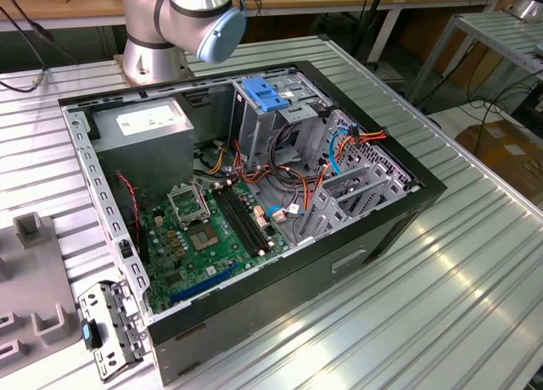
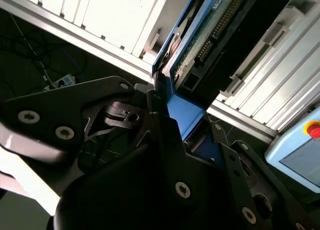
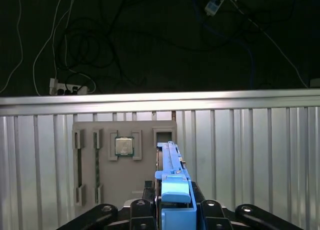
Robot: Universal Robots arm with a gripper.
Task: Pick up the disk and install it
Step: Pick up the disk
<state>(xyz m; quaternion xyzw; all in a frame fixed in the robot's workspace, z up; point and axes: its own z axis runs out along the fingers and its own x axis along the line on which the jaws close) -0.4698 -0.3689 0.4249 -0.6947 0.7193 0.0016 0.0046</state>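
Clamped edge-on in the gripper, the disk is picked up but not yet installed in the open computer case mid-frame in the exterior view.

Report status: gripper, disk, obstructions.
Black gripper shut on silver metal hard drive in blue plastic bracket, held edge-on. Drive at grey parts tray; lifted off. Nothing seen blocking it.
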